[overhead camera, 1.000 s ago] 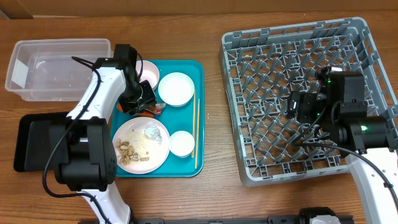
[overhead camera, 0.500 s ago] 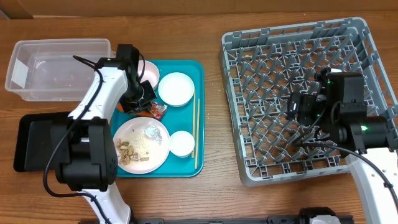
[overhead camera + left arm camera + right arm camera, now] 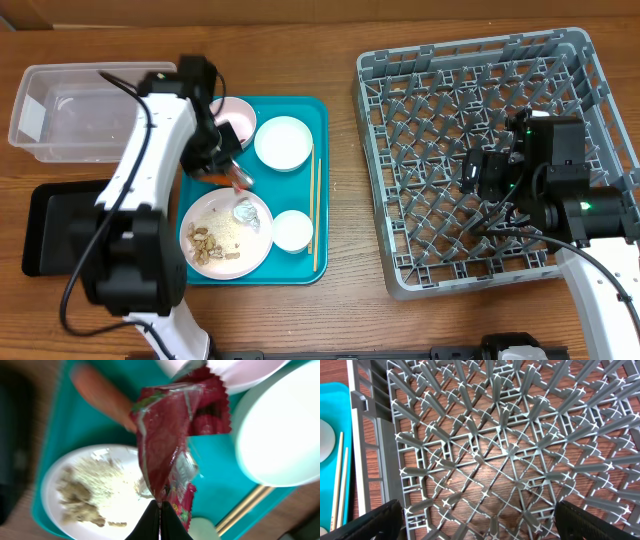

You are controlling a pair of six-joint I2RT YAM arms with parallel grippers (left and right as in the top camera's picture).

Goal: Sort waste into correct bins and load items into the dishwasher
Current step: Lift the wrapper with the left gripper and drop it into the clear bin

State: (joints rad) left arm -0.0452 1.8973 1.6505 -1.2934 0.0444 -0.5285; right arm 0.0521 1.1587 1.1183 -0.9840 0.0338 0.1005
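Observation:
My left gripper [image 3: 160, 510] is shut on the red snack wrapper [image 3: 170, 435], which hangs above the teal tray [image 3: 318, 120]. In the overhead view the wrapper [image 3: 238, 178] sits between the pinkish bowl [image 3: 238, 118] and the plate [image 3: 225, 250] of rice and nut scraps. The foil ball [image 3: 245, 212] lies on that plate. An orange carrot [image 3: 100, 395] rests on the tray beyond the wrapper. My right gripper [image 3: 477, 520] is open and holds nothing, hovering over the grey dish rack [image 3: 400, 250]. The clear tub [image 3: 90, 110] and the black tray [image 3: 45, 230] stand at the left.
A white bowl [image 3: 282, 143], a small white cup [image 3: 293, 230] and chopsticks [image 3: 314, 210] lie on the teal tray. The rack's upright pegs [image 3: 505, 450] rise under the right gripper. Bare wooden table separates the tray from the rack.
The left gripper closed on the red wrapper and lifted it off the tray, the arm swinging slightly left. The right arm has not moved.

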